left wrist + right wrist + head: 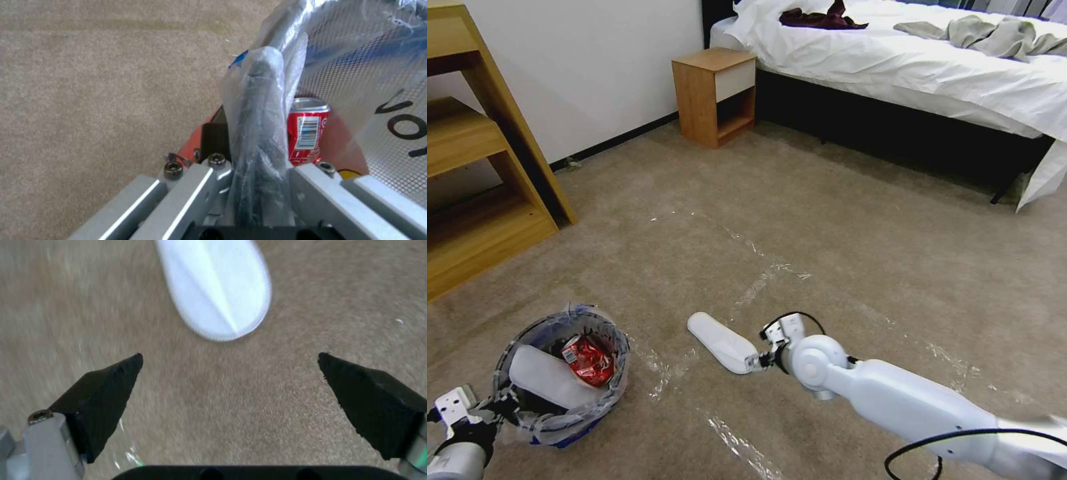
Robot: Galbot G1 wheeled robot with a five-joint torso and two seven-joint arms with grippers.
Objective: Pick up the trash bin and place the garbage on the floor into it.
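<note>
The bag-lined trash bin [560,377], holding a can [587,360], is clamped at its rim by the left gripper [497,407], while beside it the spread right gripper [755,362] nears a white insole [722,342].

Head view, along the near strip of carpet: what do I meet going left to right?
Left pincer clamped on the bin's rim → trash bin, holding a white insole and a crushed red can → white insole on the floor → open right pincer at its near end.
</note>
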